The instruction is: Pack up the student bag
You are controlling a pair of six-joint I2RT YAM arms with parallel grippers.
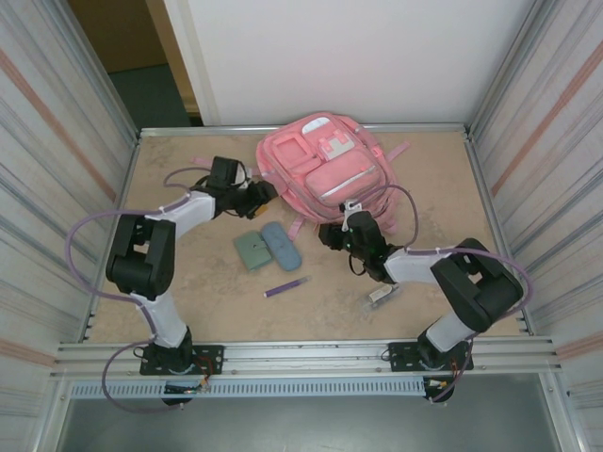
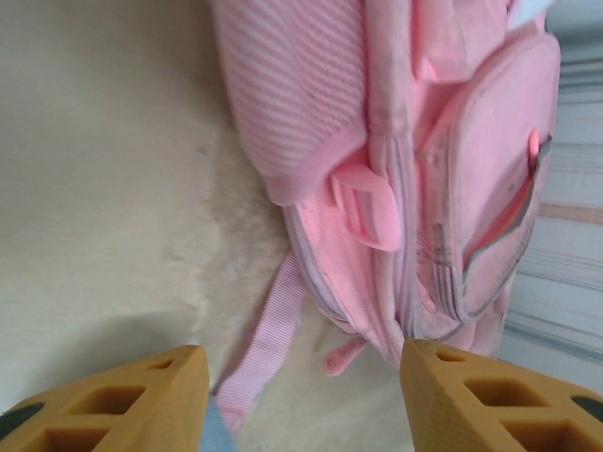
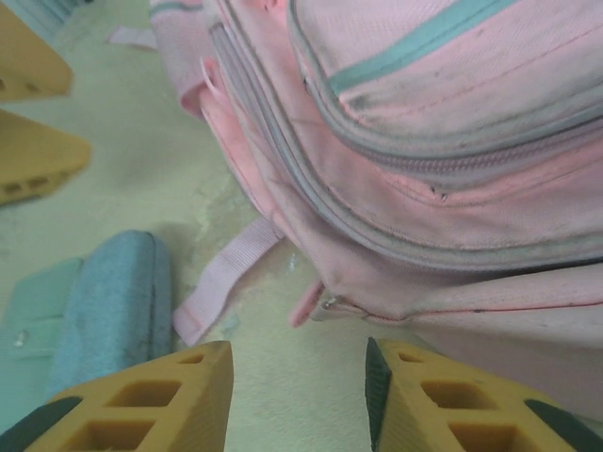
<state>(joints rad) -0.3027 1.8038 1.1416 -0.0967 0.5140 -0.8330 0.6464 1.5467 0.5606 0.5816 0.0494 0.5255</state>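
Top external view, contents of cell.

Item 1: student bag (image 1: 325, 169), a large pink fabric backpack. It lies flat at the far centre of the worktop, front face up, close to the back panel. The front carries lighter pink and white pockets, and pink straps trail from its sides and near edge. In the left wrist view the student bag (image 2: 377, 169) shows a ribbed pink side panel, a pink plastic buckle, grey zip lines and a loose webbing strap on the surface. In the right wrist view the student bag (image 3: 424, 141) shows a grubby front pocket with teal piping and grey zips.

Item 2: left hand (image 1: 264, 196), just left of the bag. Its orange fingers stand apart (image 2: 301, 395), clamping nothing.

Item 3: right hand (image 1: 330, 234), at the bag's near edge. Its fingers are apart over bare surface (image 3: 297, 395).

Item 4: blue-grey oval fabric pouch (image 1: 281, 245), touching a small green wallet-like case (image 1: 252, 250); both lie near the bag, between the arms.

Item 5: slim purple pen (image 1: 285, 287), nearer the bases.

Surface: beige mottled worktop (image 1: 188, 292), with an aluminium rail (image 1: 301, 356) along the near edge.

Room: ribbed striped side walls (image 1: 57, 141) to left and right, and a white back panel (image 1: 358, 56).
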